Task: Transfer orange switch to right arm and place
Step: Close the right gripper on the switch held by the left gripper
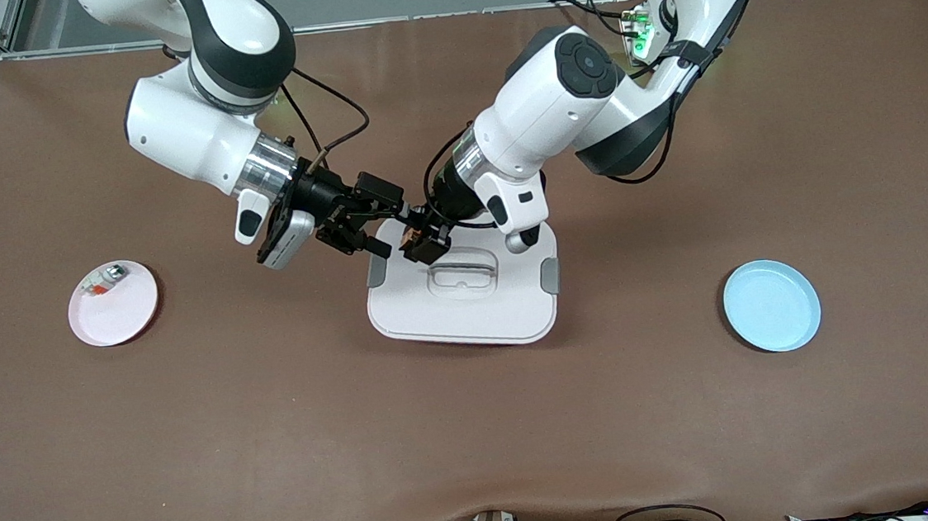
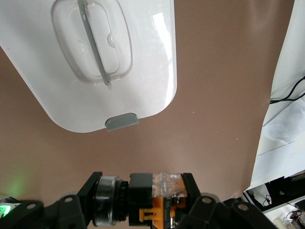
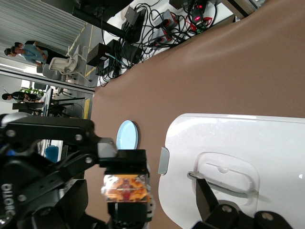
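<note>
The orange switch is up in the air over the white lid, over the lid's edge toward the robots' bases, at the spot where the two grippers meet. In the left wrist view the orange switch shows as a black block with a clear orange middle, clamped between the left gripper's dark fingers. In the right wrist view the orange switch glows amber below a black finger of the other arm.

Left gripper is over the lid, closed tight on the switch. Right gripper is over the lid's edge at the right arm's end, its tip right up against the switch; its fingers are parted.

White lid lies flat mid-table, with grey tabs on its two sides and a recessed handle in the middle. A pink plate sits well apart toward the right arm's end, with a small white-grey piece with a red-orange bit on it. A blue plate sits well apart toward the left arm's end.

The table is covered in plain brown matting. Cables run along the edge nearest the front camera. The right wrist view shows chairs, equipment and people in the room past the table.
</note>
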Controlling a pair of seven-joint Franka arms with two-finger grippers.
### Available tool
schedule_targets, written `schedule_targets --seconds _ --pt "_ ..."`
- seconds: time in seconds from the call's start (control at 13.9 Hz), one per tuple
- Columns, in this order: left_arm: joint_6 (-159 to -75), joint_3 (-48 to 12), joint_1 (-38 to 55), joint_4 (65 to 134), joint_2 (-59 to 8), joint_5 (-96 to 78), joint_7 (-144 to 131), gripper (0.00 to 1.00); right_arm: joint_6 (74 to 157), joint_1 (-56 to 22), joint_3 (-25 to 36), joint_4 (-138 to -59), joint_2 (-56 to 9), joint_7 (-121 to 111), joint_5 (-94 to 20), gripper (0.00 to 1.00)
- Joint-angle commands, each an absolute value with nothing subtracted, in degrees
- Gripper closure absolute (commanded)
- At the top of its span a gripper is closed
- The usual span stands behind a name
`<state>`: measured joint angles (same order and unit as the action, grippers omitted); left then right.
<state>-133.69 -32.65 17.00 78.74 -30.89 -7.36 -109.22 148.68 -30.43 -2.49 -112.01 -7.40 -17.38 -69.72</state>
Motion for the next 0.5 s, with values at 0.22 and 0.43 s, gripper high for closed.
schedule_targets --seconds 0.22,0.43 --pt "-133.95 -32.78 17.23 77.96 -30.23 -8.35 -110.48 0.71 148.54 -31.20 -1.93 -110.83 -8.26 -18.99 -73.56 0.00" --pt "-133.86 -32.87 17.31 77.87 -30.15 -8.35 -110.48 0.70 148.27 -30.94 -1.85 -110.83 -8.17 -18.98 -73.92 0.00"
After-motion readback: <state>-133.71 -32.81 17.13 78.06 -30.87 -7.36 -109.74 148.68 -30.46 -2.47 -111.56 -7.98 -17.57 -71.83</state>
